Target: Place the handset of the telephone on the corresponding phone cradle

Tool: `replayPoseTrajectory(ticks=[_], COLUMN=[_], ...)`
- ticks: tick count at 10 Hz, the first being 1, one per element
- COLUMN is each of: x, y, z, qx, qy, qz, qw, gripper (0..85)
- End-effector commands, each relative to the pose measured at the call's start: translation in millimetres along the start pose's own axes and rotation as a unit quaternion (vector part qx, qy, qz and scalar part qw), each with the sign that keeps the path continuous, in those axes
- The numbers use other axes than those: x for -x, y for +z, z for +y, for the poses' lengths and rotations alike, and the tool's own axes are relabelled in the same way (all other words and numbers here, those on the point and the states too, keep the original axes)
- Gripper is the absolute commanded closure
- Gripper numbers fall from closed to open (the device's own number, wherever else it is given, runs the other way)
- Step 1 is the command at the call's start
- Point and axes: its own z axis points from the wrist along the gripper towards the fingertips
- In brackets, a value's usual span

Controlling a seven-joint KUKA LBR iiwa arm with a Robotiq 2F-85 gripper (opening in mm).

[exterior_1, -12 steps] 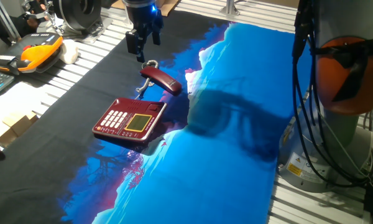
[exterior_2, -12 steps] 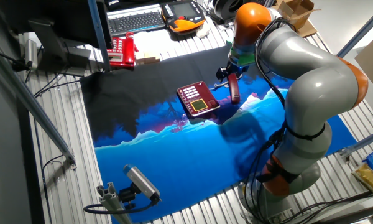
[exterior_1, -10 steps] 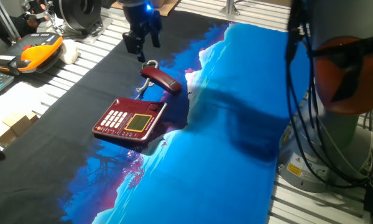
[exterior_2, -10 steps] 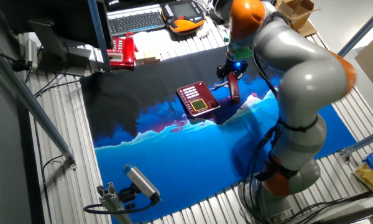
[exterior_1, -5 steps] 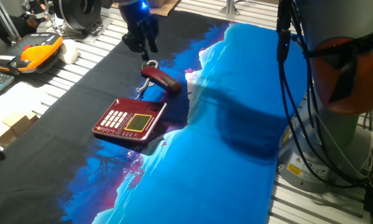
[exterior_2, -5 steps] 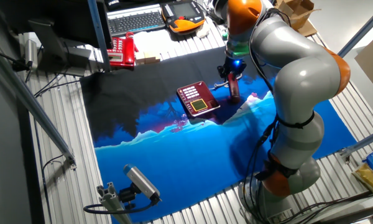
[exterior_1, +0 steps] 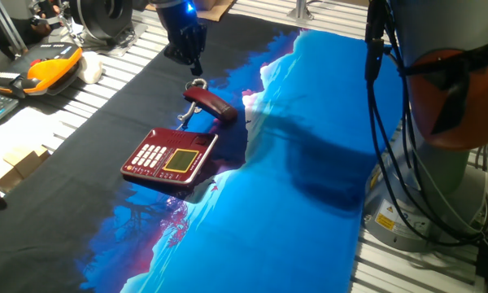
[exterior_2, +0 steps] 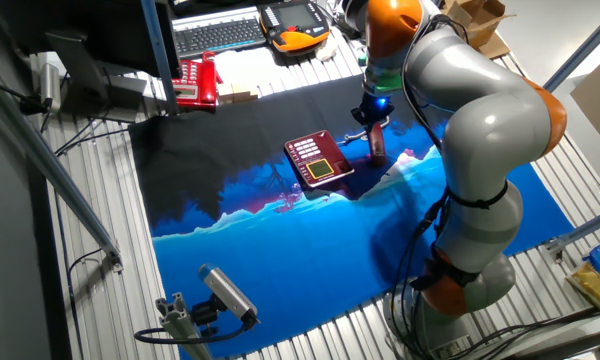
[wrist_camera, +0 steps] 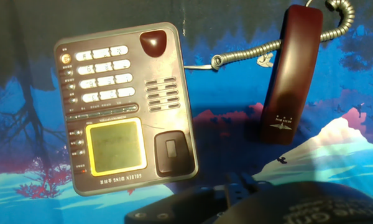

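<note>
The dark red handset (exterior_1: pixel 212 104) lies on the cloth just behind the dark red telephone (exterior_1: pixel 169 155), apart from it, with its pale coiled cord (exterior_1: pixel 197 84) at the far end. In the hand view the handset (wrist_camera: pixel 292 74) lies right of the telephone (wrist_camera: pixel 124 106). The phone cradle (wrist_camera: pixel 168 99) is the empty recessed strip along the telephone's right side. My gripper (exterior_1: pixel 194 65) hangs above the handset's far end, holds nothing, and has its fingers shut; they were apart a moment ago. It also shows in the other fixed view (exterior_2: pixel 373 118), over the handset (exterior_2: pixel 378 145).
A black and blue cloth (exterior_1: pixel 309 163) covers the table. An orange-and-black gadget (exterior_1: pixel 49 69) and a white ball (exterior_1: pixel 91 70) lie at the far left. A keyboard (exterior_2: pixel 220 33) and a small red object (exterior_2: pixel 198 80) sit behind the cloth. The arm's base (exterior_1: pixel 455 98) and cables stand at the right.
The gripper has closed its fingers. It has stayed over the handset's far end. Handset and telephone have not moved.
</note>
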Motion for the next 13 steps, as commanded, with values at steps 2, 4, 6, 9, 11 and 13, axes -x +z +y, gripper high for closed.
replayPoseTrajectory(ticks=[2,4,6,9,11,13], x=[-0.1,-0.1,0.0,-0.1,-0.1,-0.2], y=[0.0,0.0,0.0,0.0,0.0,0.0], z=[0.0,0.1,0.0,0.0,0.0,0.2], qx=[-0.001,-0.001,-0.001,0.0,0.001,0.001], qy=[-0.009,-0.004,-0.003,-0.001,0.005,0.001], qz=[0.0,0.0,0.0,0.0,-0.001,-0.001], qw=[1.0,1.0,1.0,1.0,1.0,1.0], gripper=[85.0,85.0,85.0,85.0,85.0,85.0])
